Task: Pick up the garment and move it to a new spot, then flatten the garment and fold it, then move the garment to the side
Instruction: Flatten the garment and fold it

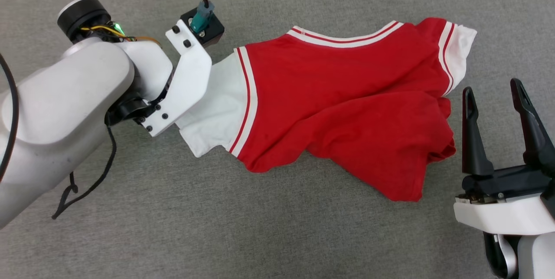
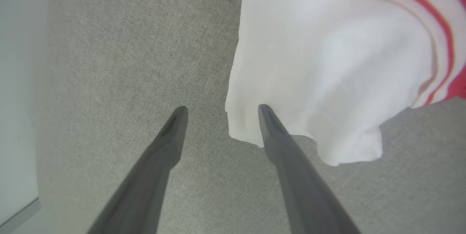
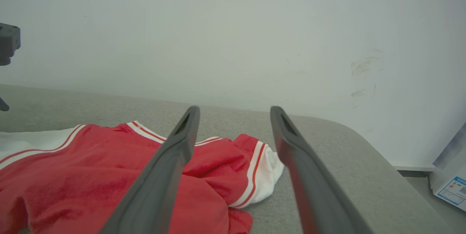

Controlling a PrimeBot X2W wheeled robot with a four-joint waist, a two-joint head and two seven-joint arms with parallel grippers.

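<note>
The garment (image 1: 342, 109) lies crumpled on the grey surface, red body in the middle and a white striped sleeve at each end. My left arm's wrist (image 1: 186, 83) hovers over the left-hand sleeve and hides its fingers in the head view. In the left wrist view my left gripper (image 2: 222, 112) is open at the edge of that white sleeve (image 2: 327, 63), one finger (image 2: 284, 146) over the sleeve's corner and the other over bare surface. My right gripper (image 1: 494, 96) stands open beside the garment's right end, holding nothing. In the right wrist view the right gripper (image 3: 235, 112) points past the garment (image 3: 91, 168).
Grey fabric surface (image 1: 277, 235) all around the garment. A white wall (image 3: 233, 37) rises behind it, and the surface's rounded edge (image 3: 397, 175) falls off to the right with a labelled box (image 3: 449, 188) beyond. A black cable (image 1: 86, 183) dangles from my left arm.
</note>
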